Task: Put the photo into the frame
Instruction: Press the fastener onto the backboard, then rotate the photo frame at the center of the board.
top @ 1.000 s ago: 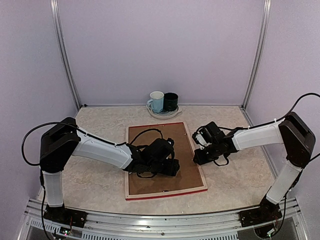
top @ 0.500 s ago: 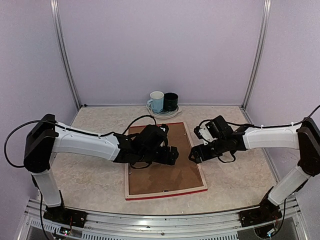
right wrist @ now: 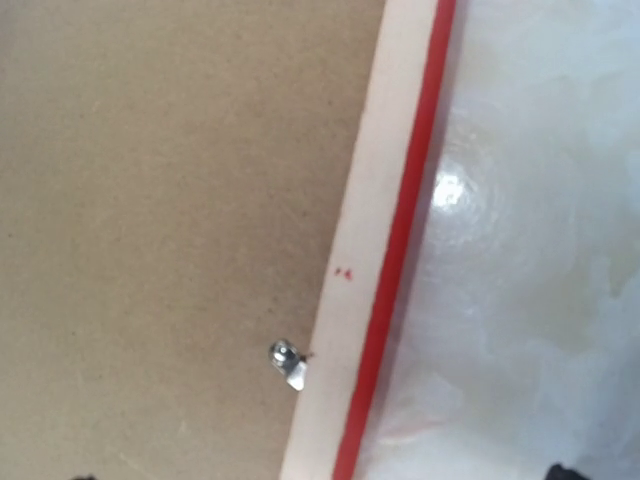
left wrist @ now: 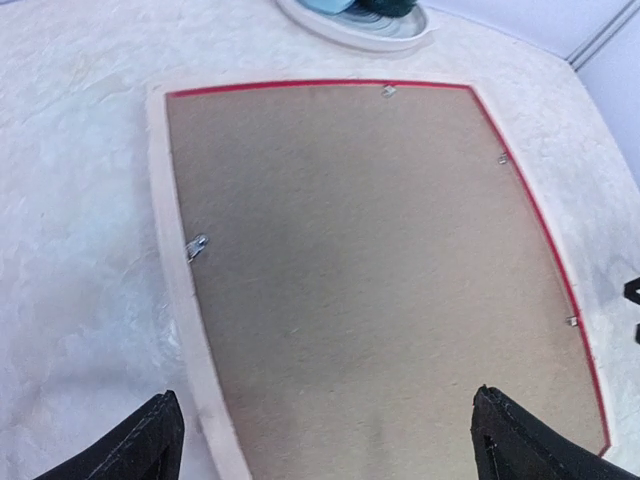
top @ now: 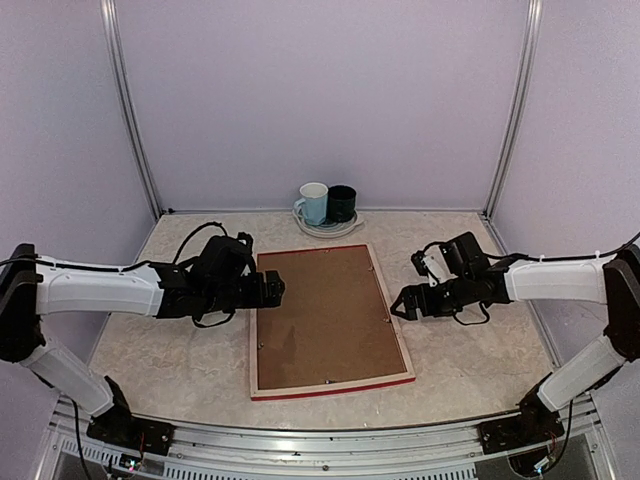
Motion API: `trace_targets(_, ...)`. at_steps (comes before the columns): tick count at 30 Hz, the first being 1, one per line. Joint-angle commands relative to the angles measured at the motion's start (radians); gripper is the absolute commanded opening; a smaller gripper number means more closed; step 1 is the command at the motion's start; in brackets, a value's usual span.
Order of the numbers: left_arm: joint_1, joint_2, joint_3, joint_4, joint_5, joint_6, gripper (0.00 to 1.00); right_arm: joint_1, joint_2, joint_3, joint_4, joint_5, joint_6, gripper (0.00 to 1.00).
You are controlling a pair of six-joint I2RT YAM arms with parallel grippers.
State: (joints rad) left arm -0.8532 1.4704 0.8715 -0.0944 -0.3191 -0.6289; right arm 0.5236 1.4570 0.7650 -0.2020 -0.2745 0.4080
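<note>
View from above: red-and-pale-wood rectangular picture frame point(top: 253, 345) lies back-up at tabletop point(top: 170, 365) centre, brown backing board point(top: 325, 315) inside; left gripper point(top: 272, 290) stands at its left edge, right gripper point(top: 398, 303) at its right. Left wrist view: fingers point(left wrist: 140, 450) spread, empty. Right wrist view: jaws apart, empty, over frame rail.

One counter point(top: 480, 360) carries everything. On it lies one frame point(top: 332, 388), and in the frame sits one brown backing board point(top: 325, 315). Along the board's sides, four small metal tabs point(left wrist: 196, 246) can be counted in the left wrist view; the right wrist view shows just one of them. At the counter's far edge there are two mugs, one pale mug point(top: 314, 203) and one dark mug point(top: 342, 203), on one plate point(top: 328, 230). There are two arms, a left arm point(top: 100, 290) and a right arm point(top: 560, 280), each with two fingers point(left wrist: 135, 450).
</note>
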Motion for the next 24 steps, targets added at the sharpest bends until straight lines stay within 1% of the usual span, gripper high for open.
trace_targets(1, 0.059, -0.004, -0.073, 0.056, 0.063, -0.042, 0.99, -0.016, 0.018, -0.017, 0.056, -0.063, 0.019, 0.97)
trace_targets(8, 0.131, 0.083, -0.119, 0.17, 0.166, -0.06, 0.99, -0.016, 0.061, -0.034, 0.085, -0.114, 0.016, 0.97)
trace_targets(15, 0.147, 0.172, -0.099, 0.232, 0.208, -0.048, 0.99, -0.016, 0.103, -0.046, 0.112, -0.155, 0.006, 0.98)
trace_targets(24, 0.15, 0.248, -0.076, 0.257, 0.244, -0.052, 0.99, -0.014, 0.151, -0.058, 0.141, -0.205, 0.0, 0.98)
